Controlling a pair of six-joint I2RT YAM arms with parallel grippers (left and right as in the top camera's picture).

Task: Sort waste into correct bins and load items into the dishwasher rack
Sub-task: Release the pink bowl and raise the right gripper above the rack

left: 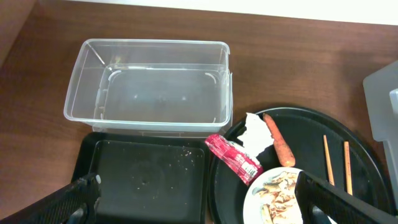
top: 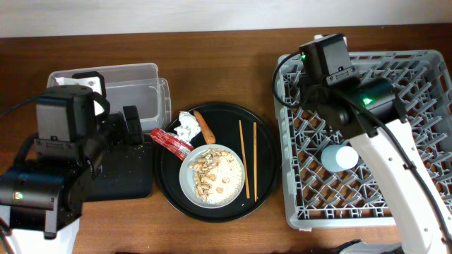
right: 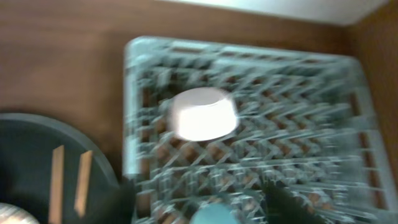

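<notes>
Waste sat untouched on the round black tray in the middle of the overhead view. The red wrapper lay over the tray's upper-left edge, with the crumpled tissue just to its right and the carrot piece beside that. Beige food scraps were heaped on the plate in the lower part of the tray. The two chopsticks lay side by side to the plate's right, running up and down the frame.

The clear tub stood at the upper left with nothing in it. The shallow black tray lay directly below it and held only a few specks. Both rested on the wooden table.

The left gripper hung over the spot where the shallow tray met the round one. Its fingers were spread wide and held nothing.

The grey rack filled the right side. The white bowl sat upside down among its pegs, and the light-blue cup stood nearer the rack's middle.

The right gripper hovered above the rack's upper-left corner. Its wrist view was blurred, but the two dark fingers showed well apart at the bottom edge with nothing clamped between them.
</notes>
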